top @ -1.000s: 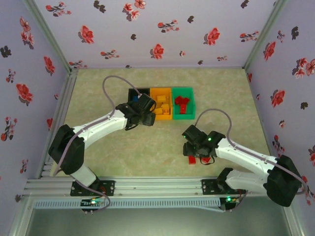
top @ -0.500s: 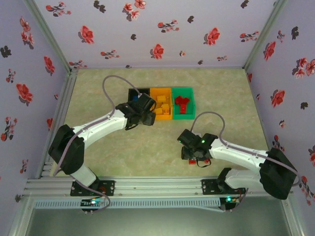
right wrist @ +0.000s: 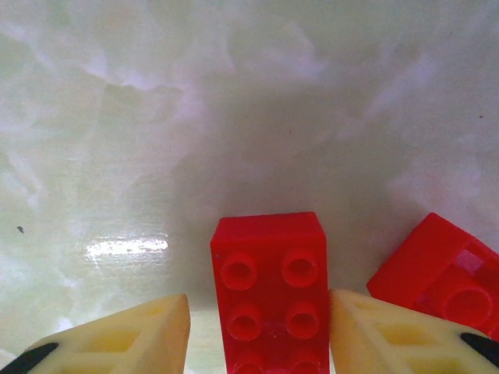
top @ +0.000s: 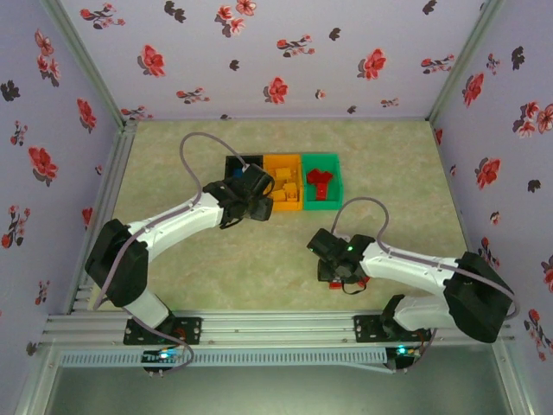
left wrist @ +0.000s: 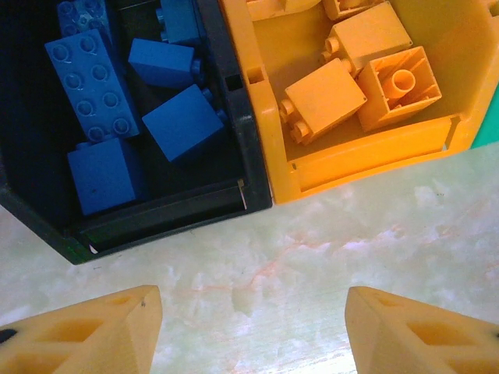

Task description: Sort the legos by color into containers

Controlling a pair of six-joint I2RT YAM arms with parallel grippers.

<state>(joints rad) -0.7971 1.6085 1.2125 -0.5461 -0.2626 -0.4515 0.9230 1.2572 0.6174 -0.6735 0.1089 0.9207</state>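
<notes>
Right wrist view: the right gripper [right wrist: 259, 315] is seen low over the table [right wrist: 117, 117], with its jaws set on both sides of a red brick [right wrist: 269, 296] that lies flat, studs up. They are not yet pressed on it: a thin gap is seen at one side, while the other finger is touching or almost touching. Only the near end of the brick is enclosed, so it may be turned or squeezed out when pinched. A second red brick [right wrist: 437, 273] lies just beside the outer finger and could be knocked. The green bin [top: 320, 157] is well apart, so a weak grip could be lost on the way. The left gripper [left wrist: 253, 312] is spread and empty, near the black bin [left wrist: 156, 214] and orange bin [left wrist: 366, 156]
</notes>
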